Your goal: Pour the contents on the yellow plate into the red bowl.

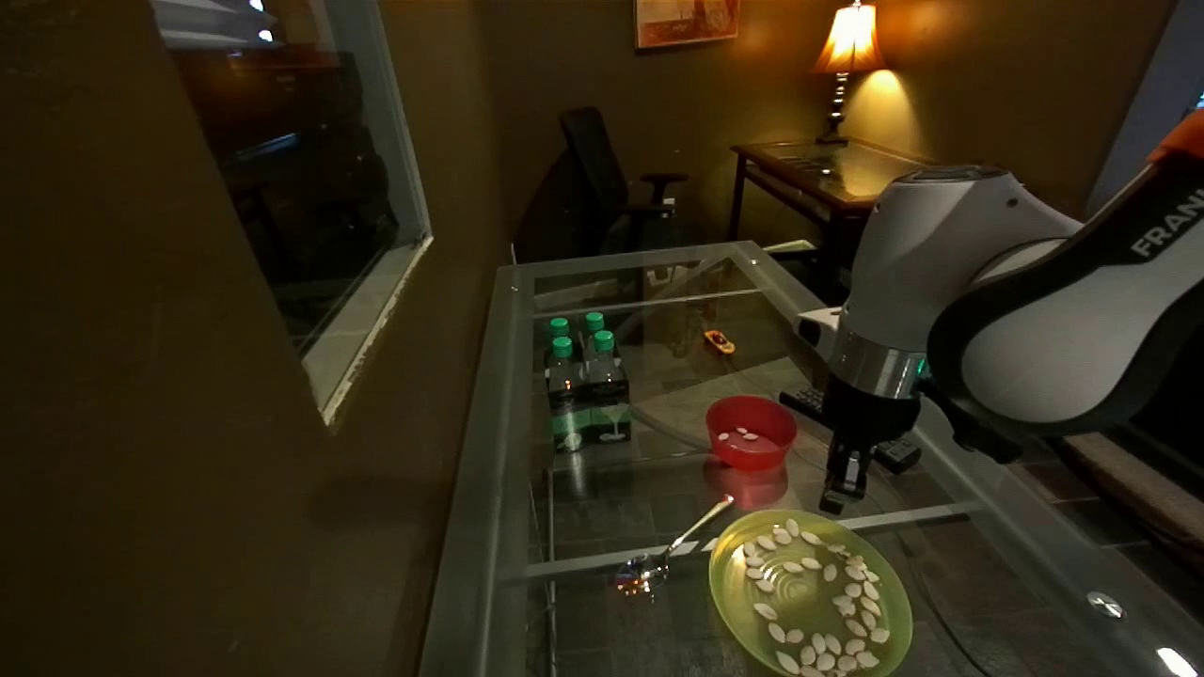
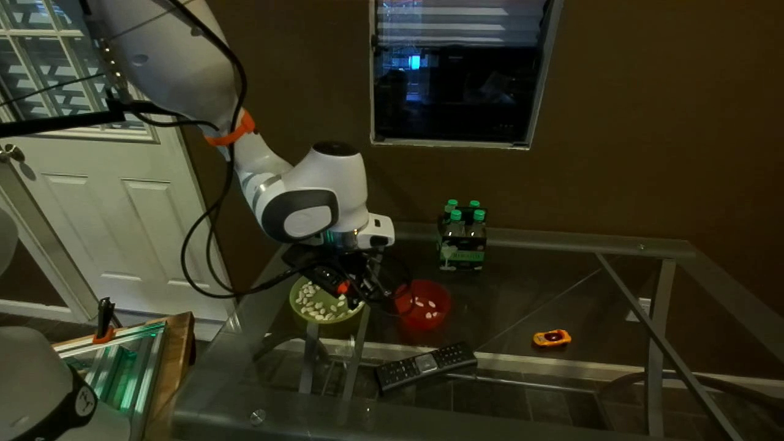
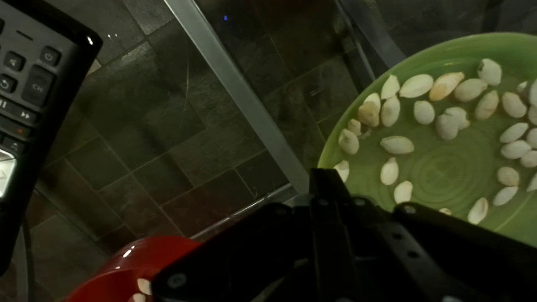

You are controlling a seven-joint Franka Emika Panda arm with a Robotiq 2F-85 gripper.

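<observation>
While suspended above the glass table [image 1: 494,470], shown with jaws pressed together: gripper [image 3: 329,178].
Just beside the gripper, to its right in the wrist view, find the yellow plate [image 3: 449,172], laid flat and loaded with many pale seeds [image 3: 397,145]. At the gripper's lower left in that view, find the red bowl [image 3: 147,256], partly covered by the gripper, seen upright in both exterior views with a few seeds inside. Near the gripper, at upper left in the wrist view, note the remote [image 3: 37,84]. Left of the gripper in an exterior view, near the plate, note the spoon [image 1: 649,566]. Well apart from the gripper, past the bowl, note green-capped bottles [image 1: 562,376] in a carton [image 1: 593,414], plus a toy car [image 1: 720,341].
</observation>
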